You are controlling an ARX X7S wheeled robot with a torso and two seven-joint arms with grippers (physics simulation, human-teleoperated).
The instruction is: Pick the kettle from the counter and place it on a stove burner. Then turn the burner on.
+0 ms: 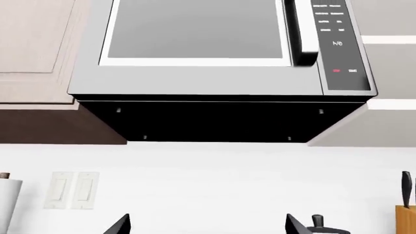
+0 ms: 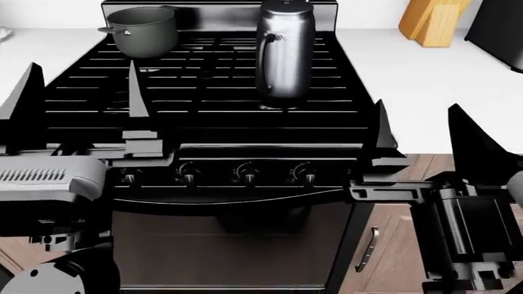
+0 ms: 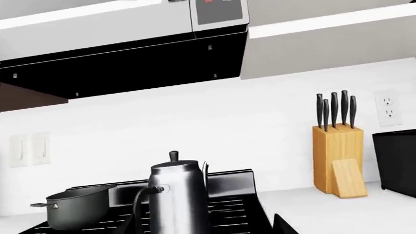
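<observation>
The steel kettle (image 2: 285, 55) stands upright on the black grate over a right-hand stove burner (image 2: 278, 106). It also shows in the right wrist view (image 3: 175, 197), beyond and between my fingertips. My right gripper (image 2: 429, 138) is open and empty, in front of the stove's right corner, short of the kettle. My left gripper (image 2: 79, 101) is open and empty over the stove's front left. In the left wrist view its fingertips (image 1: 120, 225) frame bare wall, and the kettle's lid knob (image 1: 316, 221) shows beside one tip.
A squat dark pot (image 2: 143, 29) sits on the back left burner. Several knobs (image 2: 245, 173) line the stove front. The white counter (image 2: 425, 73) is to the right, with a knife block (image 2: 433, 21) at its back. A microwave (image 1: 215, 48) hangs above the stove.
</observation>
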